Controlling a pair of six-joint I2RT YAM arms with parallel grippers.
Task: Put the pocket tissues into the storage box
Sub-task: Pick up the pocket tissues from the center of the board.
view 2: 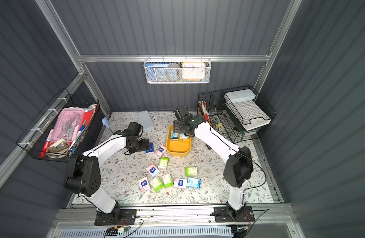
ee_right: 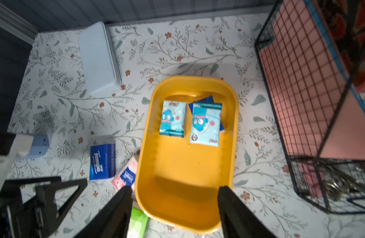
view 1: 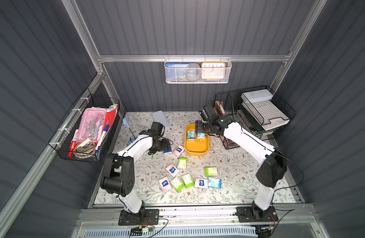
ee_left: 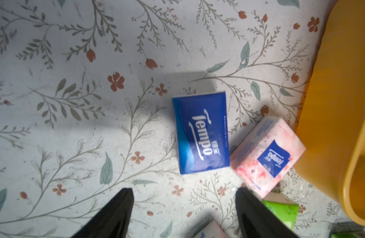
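We see the storage box (ee_right: 187,175), a smooth yellow-orange plastic tub with rounded corners and a low rim. It stands on the counter (ee_left: 74,123), which is covered by a pale sheet printed with leafy sprigs and small red flowers. At the box's end toward the back wall, two light blue packets (ee_right: 173,118) lie flat side by side, their glossy film printed with a blue cartoon figure. One of them rests on a dark-wrapped packet (ee_right: 205,100) whose corners peek out. Our right hand (ee_right: 174,188) hangs above the box, fingers apart with nothing between them. Our left hand (ee_left: 182,191) is low over the counter, its fingers also apart and empty. The dark blue packet (ee_left: 201,134), a flat shiny rectangle reading "Tempo" in white script, lies just ahead of its fingertips and apart from them. Just beside it, by the box's outer wall, lies the pink-white packet (ee_left: 266,154), blotched pink with a blue "Tempo" label. A lime green packet (ee_left: 280,210) lies near that. Other packets (view 1: 201,183) lie scattered on the counter.
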